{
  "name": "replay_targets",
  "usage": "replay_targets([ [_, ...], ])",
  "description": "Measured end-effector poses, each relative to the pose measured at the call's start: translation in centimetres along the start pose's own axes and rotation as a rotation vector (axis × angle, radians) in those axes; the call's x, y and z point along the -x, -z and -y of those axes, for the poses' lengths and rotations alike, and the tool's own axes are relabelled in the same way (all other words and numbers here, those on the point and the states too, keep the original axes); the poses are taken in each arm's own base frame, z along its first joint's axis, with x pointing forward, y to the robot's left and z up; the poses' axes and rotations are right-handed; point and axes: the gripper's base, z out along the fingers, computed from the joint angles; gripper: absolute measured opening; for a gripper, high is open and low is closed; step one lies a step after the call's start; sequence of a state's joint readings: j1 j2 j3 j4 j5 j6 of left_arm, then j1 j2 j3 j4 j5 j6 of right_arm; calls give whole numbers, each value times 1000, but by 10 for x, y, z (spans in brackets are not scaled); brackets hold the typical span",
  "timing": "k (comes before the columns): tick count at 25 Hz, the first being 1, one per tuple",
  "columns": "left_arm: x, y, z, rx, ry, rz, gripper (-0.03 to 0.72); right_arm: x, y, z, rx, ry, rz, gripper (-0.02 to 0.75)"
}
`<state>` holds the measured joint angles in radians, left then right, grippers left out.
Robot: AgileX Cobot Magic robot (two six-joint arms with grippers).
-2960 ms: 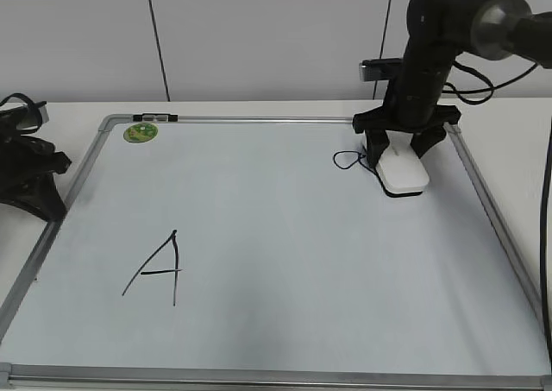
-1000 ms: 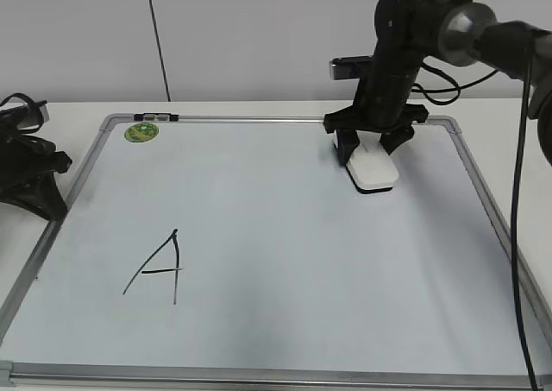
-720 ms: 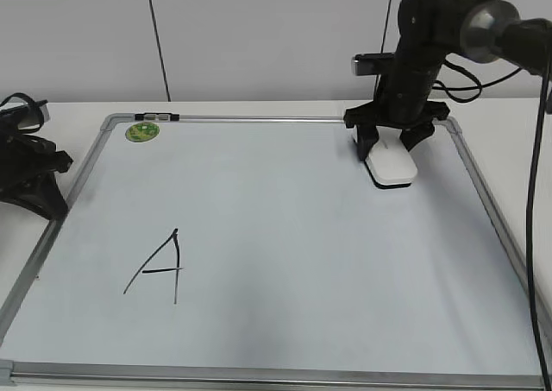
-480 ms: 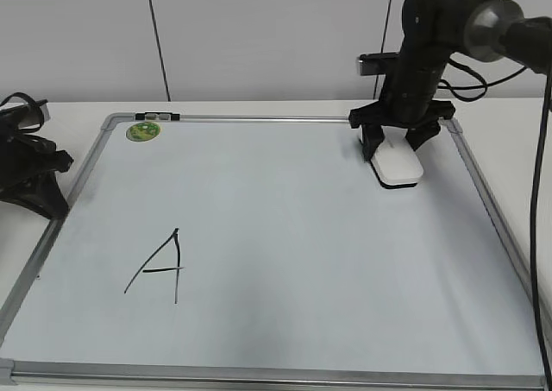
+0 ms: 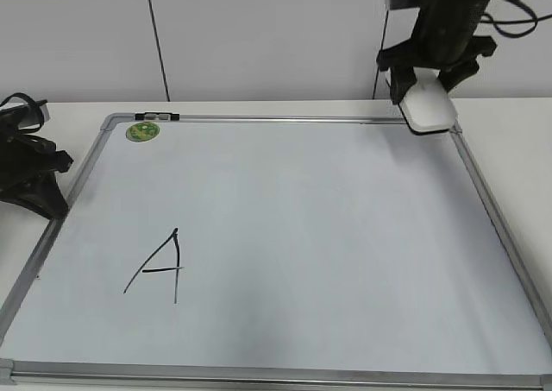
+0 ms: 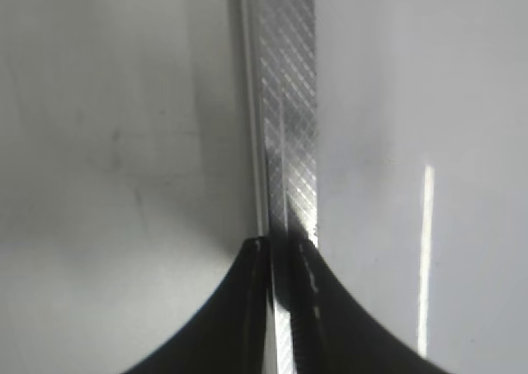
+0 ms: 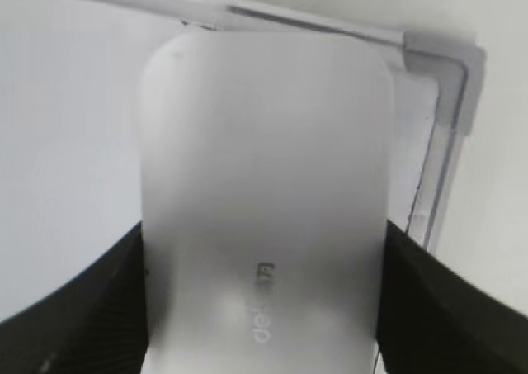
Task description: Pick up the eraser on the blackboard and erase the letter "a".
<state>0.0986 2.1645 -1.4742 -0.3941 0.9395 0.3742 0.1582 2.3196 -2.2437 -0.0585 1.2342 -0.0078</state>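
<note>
My right gripper (image 5: 429,78) is shut on the white eraser (image 5: 429,108) and holds it in the air above the blackboard's (image 5: 285,236) far right corner. In the right wrist view the eraser (image 7: 264,201) fills the space between the jaws (image 7: 262,308), over the grey corner cap (image 7: 458,81). No small letter "a" shows on the board; the spot where it stood is bare. My left gripper (image 5: 39,184) rests shut at the board's left edge; in the left wrist view its jaws (image 6: 280,254) sit over the metal frame (image 6: 289,118).
A large capital "A" (image 5: 159,266) is drawn at the board's lower left. A round green sticker (image 5: 141,132) sits at the far left corner. Dark seams run down the white wall (image 5: 158,37) behind the table.
The right gripper wiped the eraser back and forth over the small "a", which is now gone, then lifted the eraser up and to the right, off the board. The left arm stayed still.
</note>
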Motion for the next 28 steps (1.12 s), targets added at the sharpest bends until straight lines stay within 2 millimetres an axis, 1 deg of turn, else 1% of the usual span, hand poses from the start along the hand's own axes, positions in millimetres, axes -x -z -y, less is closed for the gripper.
replay_targets([
  [2,0,0,0,0,0,0,35,-1,22,1,-1,0,31,523],
  [4,0,0,0,0,0,0,35,-6,40,2,-1,3,42,523],
  [6,0,0,0,0,0,0,35,-16,55,3,-3,4,33,523],
  [9,0,0,0,0,0,0,35,-36,67,4,-15,11,-9,523],
  [11,0,0,0,0,0,0,35,-50,70,4,-19,13,-45,523],
  [14,0,-1,0,0,1,-2,35,-71,64,5,-30,3,-115,523],
  [16,0,-1,0,0,1,-2,35,-84,53,4,-38,-7,-175,523],
  [20,0,-1,0,0,1,-2,35,-110,26,8,-45,-47,-296,523],
  [24,0,-1,0,0,1,-2,35,-125,6,19,-41,-119,-300,523],
  [28,0,-1,0,0,1,-2,35,-127,0,32,-17,-190,-261,523],
])
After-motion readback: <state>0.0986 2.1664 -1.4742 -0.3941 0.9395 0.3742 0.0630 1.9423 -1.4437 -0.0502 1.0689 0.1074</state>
